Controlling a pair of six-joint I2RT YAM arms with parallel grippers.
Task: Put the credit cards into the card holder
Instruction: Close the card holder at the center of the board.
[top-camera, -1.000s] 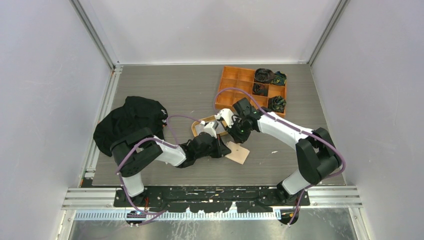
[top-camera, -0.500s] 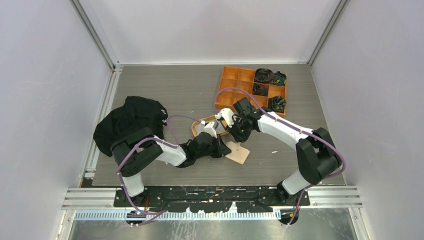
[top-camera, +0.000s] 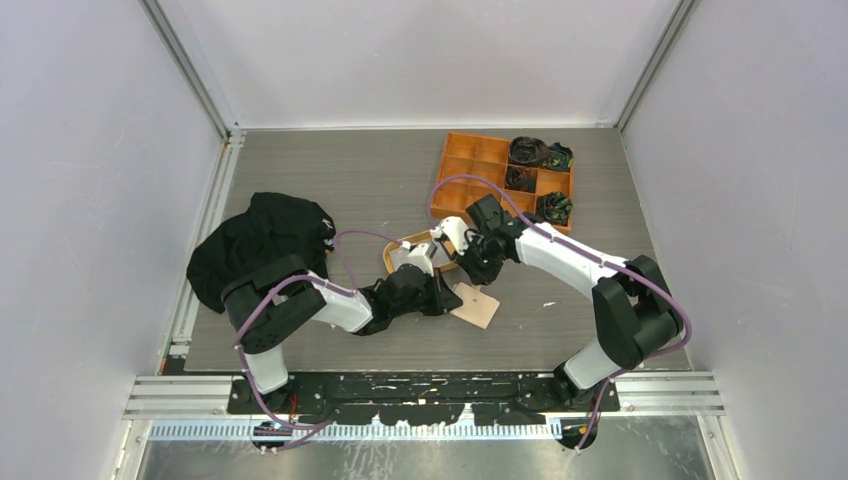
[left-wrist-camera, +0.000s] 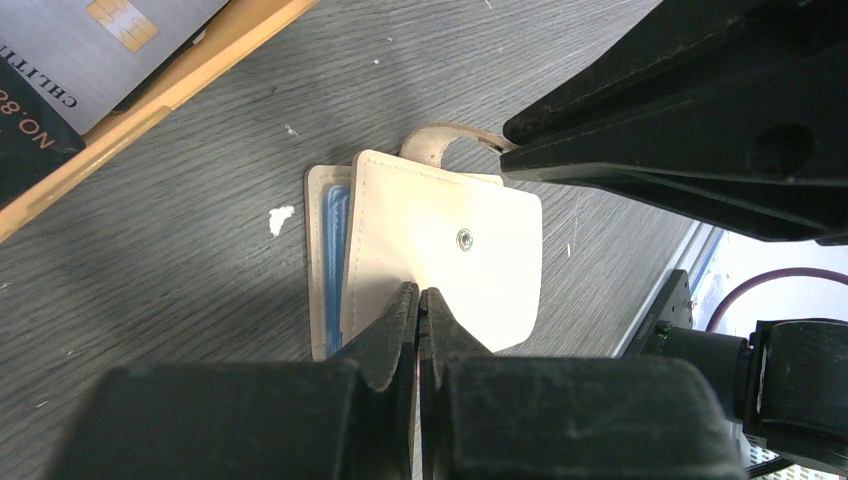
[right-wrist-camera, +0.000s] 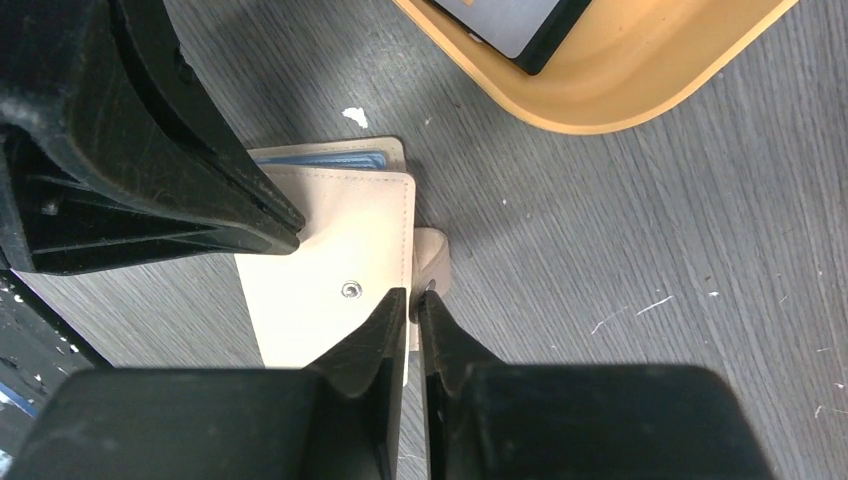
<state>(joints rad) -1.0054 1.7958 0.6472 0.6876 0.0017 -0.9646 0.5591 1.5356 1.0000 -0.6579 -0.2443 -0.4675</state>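
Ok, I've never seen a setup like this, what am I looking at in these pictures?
This is a robot: a left arm and a right arm bolted to a table. One picture looks down from above; the other two come from a camera on each wrist, so black fingers fill the foreground. On the table lie a beige card holder, an oval tray holding a grey card and a dark card, an orange compartment box and a black cloth. A blue card sits inside the card holder. The left fingers are shut, tips on the holder; the right fingers seem to pinch its snap tab.
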